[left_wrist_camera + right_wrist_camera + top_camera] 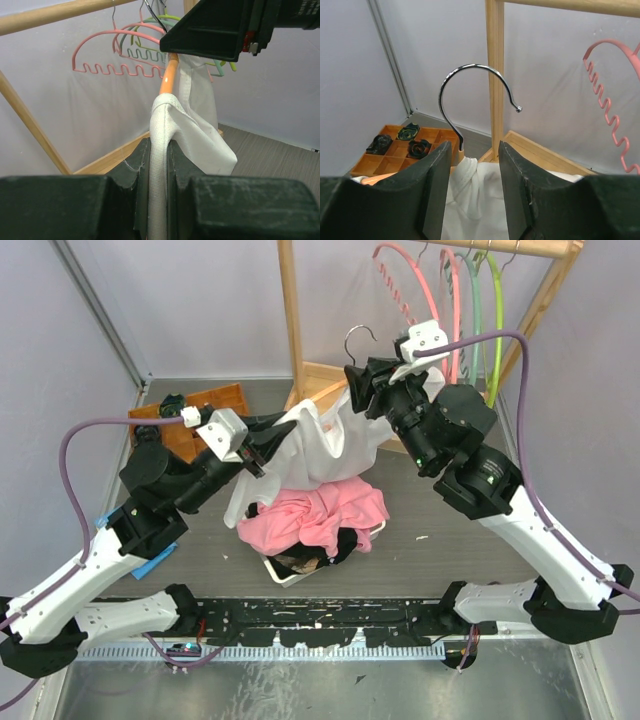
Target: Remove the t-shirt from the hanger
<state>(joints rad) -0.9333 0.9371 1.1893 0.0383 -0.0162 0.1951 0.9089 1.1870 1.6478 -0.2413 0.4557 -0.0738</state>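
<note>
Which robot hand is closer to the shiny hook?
Right. The right gripper sits just under the hook, jaws open either side of its stem. The left gripper is off to the side, pinching the white t-shirt.

Top view looks down on the worktop (430, 560); each wrist view sits close behind its fingers (125, 170); all 3 share the t-shirt (320, 445).

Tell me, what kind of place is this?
Probably a robot lab's laundry corner: two black-and-white robot arms, a wooden clothes rail with coloured plastic hangers, and a white plastic basket of crumpled pink clothes.
</note>
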